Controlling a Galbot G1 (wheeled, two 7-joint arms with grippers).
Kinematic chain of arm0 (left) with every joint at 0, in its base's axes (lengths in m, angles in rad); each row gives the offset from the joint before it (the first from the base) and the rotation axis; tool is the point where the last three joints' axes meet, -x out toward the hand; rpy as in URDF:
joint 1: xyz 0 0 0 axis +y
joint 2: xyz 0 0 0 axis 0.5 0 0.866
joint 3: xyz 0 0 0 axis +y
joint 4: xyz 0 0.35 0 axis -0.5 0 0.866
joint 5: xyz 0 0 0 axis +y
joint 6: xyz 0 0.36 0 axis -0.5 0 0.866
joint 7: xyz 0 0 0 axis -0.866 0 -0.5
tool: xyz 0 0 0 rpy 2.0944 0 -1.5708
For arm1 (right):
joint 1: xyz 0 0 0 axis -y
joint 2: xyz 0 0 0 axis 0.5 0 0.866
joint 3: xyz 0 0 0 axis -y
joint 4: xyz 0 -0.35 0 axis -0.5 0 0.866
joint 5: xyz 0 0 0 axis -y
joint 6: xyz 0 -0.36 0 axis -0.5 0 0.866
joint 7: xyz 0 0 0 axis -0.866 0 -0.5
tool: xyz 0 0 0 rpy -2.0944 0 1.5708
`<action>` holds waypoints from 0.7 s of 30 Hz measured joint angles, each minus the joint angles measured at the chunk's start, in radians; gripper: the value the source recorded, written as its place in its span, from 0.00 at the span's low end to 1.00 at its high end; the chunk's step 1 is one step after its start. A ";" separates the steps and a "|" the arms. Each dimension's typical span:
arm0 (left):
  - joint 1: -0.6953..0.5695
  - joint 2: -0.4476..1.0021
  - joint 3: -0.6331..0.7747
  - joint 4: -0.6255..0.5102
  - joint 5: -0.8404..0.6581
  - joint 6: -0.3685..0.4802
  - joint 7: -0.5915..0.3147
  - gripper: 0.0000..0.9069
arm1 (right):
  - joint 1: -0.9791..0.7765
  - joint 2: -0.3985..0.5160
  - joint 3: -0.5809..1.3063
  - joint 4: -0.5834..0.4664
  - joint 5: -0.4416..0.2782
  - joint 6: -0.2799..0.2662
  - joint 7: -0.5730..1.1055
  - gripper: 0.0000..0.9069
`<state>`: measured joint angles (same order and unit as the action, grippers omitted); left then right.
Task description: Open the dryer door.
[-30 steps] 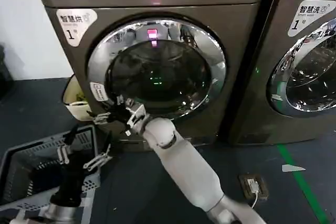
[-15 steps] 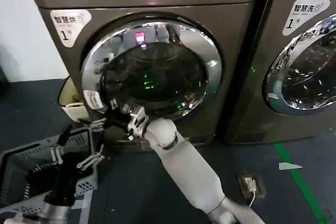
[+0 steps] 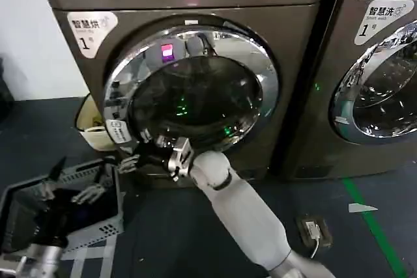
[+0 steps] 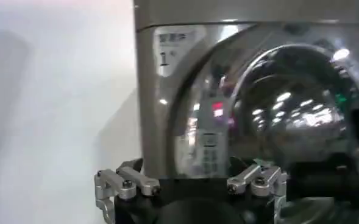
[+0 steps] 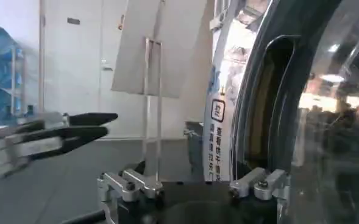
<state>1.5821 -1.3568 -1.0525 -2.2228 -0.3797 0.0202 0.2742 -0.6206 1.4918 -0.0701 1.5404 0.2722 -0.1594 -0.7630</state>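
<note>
Chrome ringed the round dryer door on the front of the dark grey dryer, with dark glass in the middle that threw back green and pink lights. The door's left edge stood slightly out from the cabinet, and a white label sat on the rim there. A white sticker marked "1" was fixed to the dryer's upper left corner. A second machine with its own chrome door stood just beside it on the right.

The right end effector was at the door's lower left rim, its white forearm running down toward the lower right of the head view. In the right wrist view the fingers stood apart, one pair against the door's edge and the other out in open air, so it was spread open and held nothing I could make out. The left end effector hung low on the left over the grey basket, with its fingers wide apart.

Dark floor lay open in front of the machines, and a white wall closed the left side. What lay inside the basket was too dark to tell.
</note>
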 joint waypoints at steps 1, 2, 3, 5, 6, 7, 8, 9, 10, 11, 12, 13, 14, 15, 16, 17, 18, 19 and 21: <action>-0.005 0.003 -0.007 0.003 -0.006 0.002 0.003 1.00 | -0.001 -0.003 0.003 0.002 0.002 0.000 -0.010 1.00; -0.009 0.004 -0.011 0.005 -0.010 0.002 0.006 1.00 | -0.002 -0.006 0.005 0.004 0.008 0.001 -0.021 1.00; -0.012 0.006 -0.014 0.006 -0.013 0.002 0.008 1.00 | -0.004 -0.009 0.008 0.007 0.017 0.001 -0.032 1.00; -0.019 0.010 -0.018 0.006 -0.034 0.008 0.013 1.00 | -0.007 -0.017 0.011 0.011 0.031 0.000 -0.054 1.00; -0.022 0.013 -0.019 0.006 -0.039 0.010 0.016 1.00 | -0.009 -0.021 0.013 0.014 0.039 -0.001 -0.069 1.00; -0.026 0.017 -0.020 0.006 -0.043 0.010 0.019 1.00 | -0.011 -0.024 0.014 0.017 0.045 -0.002 -0.078 1.00; -0.031 0.020 -0.020 0.006 -0.051 0.014 0.022 1.00 | -0.013 -0.028 0.015 0.019 0.051 -0.003 -0.089 1.00; -0.035 0.023 -0.021 0.008 -0.063 0.019 0.025 1.00 | -0.014 -0.030 0.017 0.021 0.056 -0.003 -0.097 1.00; -0.040 0.029 -0.022 0.012 -0.071 0.022 0.028 1.00 | -0.016 -0.032 0.018 0.023 0.061 -0.003 -0.102 1.00; -0.045 0.035 -0.022 0.015 -0.075 0.022 0.032 1.00 | -0.018 -0.036 0.020 0.025 0.068 -0.004 -0.114 1.00; -0.051 0.043 -0.022 0.019 -0.081 0.022 0.035 1.00 | -0.020 -0.039 0.022 0.027 0.071 -0.005 -0.123 1.00; -0.058 0.050 -0.022 0.025 -0.087 0.024 0.035 1.00 | -0.021 -0.042 0.024 0.029 0.071 -0.002 -0.133 1.00; -0.063 0.056 -0.021 0.029 -0.091 0.027 0.035 1.00 | -0.023 -0.045 0.026 0.031 0.070 0.008 -0.144 1.00; -0.068 0.062 -0.020 0.032 -0.095 0.029 0.035 1.00 | -0.025 -0.049 0.028 0.033 0.068 0.016 -0.158 1.00; -0.075 0.068 -0.020 0.035 -0.099 0.031 0.033 1.00 | -0.027 -0.051 0.029 0.035 0.066 0.017 -0.166 1.00; -0.079 0.074 -0.018 0.037 -0.104 0.033 0.032 1.00 | -0.029 -0.054 0.031 0.037 0.066 0.018 -0.171 1.00; -0.084 0.079 -0.016 0.039 -0.109 0.038 0.030 1.00 | -0.032 -0.057 0.033 0.040 0.066 0.019 -0.177 1.00; -0.088 0.084 -0.012 0.040 -0.111 0.041 0.030 1.00 | -0.035 -0.059 0.035 0.042 0.065 0.022 -0.182 1.00; -0.096 0.093 -0.006 0.042 -0.114 0.045 0.030 1.00 | -0.041 -0.065 0.041 0.049 0.061 0.025 -0.197 1.00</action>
<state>1.4857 -1.2638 -1.0582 -2.1812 -0.4935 0.0653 0.3040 -0.6612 1.4267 -0.0287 1.5890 0.3336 -0.1341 -0.9603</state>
